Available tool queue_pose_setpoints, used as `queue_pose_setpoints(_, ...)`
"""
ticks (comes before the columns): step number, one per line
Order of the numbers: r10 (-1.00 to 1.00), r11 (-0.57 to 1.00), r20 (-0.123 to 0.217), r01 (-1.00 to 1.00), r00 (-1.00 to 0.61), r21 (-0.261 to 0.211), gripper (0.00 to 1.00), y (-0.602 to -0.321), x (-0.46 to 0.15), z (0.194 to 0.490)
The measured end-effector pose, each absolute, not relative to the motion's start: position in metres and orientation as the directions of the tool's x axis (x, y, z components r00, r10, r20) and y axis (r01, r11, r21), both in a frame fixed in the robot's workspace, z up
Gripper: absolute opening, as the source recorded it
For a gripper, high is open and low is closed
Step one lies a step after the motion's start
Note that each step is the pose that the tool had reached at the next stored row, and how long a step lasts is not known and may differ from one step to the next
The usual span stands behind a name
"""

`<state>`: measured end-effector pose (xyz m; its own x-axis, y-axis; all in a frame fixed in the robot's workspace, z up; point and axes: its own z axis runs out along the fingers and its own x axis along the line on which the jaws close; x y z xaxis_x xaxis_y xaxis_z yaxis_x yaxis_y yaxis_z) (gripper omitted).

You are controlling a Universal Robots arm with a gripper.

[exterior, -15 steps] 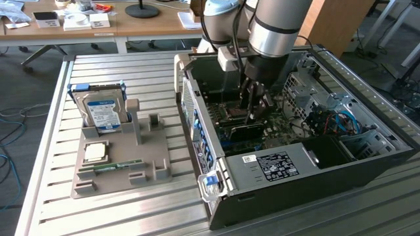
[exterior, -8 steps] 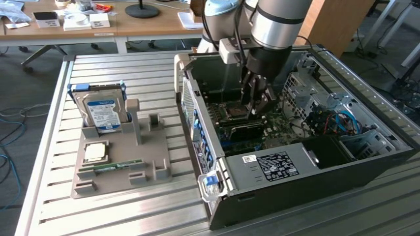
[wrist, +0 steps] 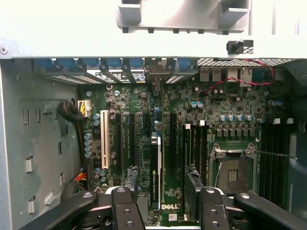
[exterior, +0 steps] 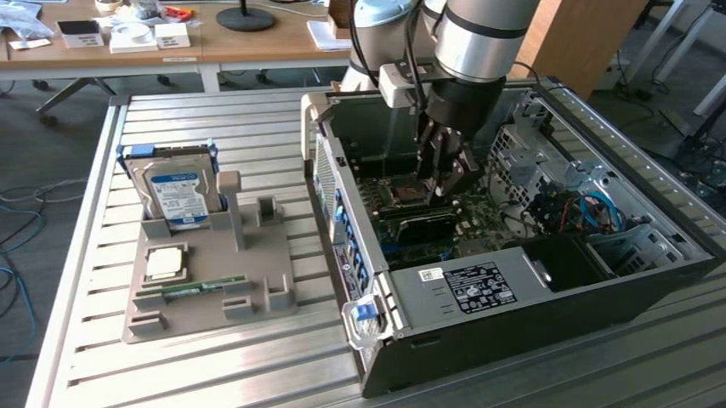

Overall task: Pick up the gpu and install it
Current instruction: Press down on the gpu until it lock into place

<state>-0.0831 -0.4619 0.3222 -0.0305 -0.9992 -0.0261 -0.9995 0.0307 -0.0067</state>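
- Directly between my fingertips, the gpu point(wrist: 156, 172) stands on its edge in a slot of the motherboard point(wrist: 144, 110), its thin dark top edge facing up at me.
- Its long axis runs along the slot, parallel to the flat faces of my fingers point(wrist: 132, 179), so one finger flanks each face of the card.
- My hand point(wrist: 162, 184) is only part open and grips nothing; there is a clear gap between each finger and the card.
- From the exterior view, my hand point(exterior: 445, 189) hangs low inside the open computer case point(exterior: 545, 297), with the gpu point(exterior: 422, 226) just beneath it.
- I judge the card to be seated, though I cannot see its connector edge in the slot.
- The case around my hand holds the board with its empty processor socket point(wrist: 232, 170) off to one side of me and a white expansion slot point(wrist: 104, 139) to the other.
- Well away from my hand, outside the case, a grey holder point(exterior: 204, 314) sits on the slatted counter point(exterior: 227, 365).
- That holder carries a hard drive point(exterior: 178, 195) standing upright, a square processor chip point(exterior: 165, 262) and a narrow green memory stick point(exterior: 193, 289).
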Motion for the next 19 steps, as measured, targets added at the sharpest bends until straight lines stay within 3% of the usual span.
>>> queue_pose_setpoints(10, -0.999, 0.031, -0.026, -1.000, -0.030, -0.007, 0.52, -0.4619, -0.0831, 0.3222)
queue_pose_setpoints(11, -0.999, 0.031, -0.026, -1.000, -0.030, -0.007, 0.38, -0.4619, -0.0831, 0.3222)
queue_pose_setpoints(12, -0.999, 0.031, -0.026, -1.000, -0.030, -0.007, 0.32, -0.4619, -0.0831, 0.3222)
queue_pose_setpoints(13, -0.999, 0.031, -0.026, -1.000, -0.030, -0.007, 0.11, -0.4619, -0.0831, 0.3222)
queue_pose_setpoints(19, -0.999, 0.031, -0.026, -1.000, -0.030, -0.007, 0.11, -0.4619, -0.0831, 0.3222)
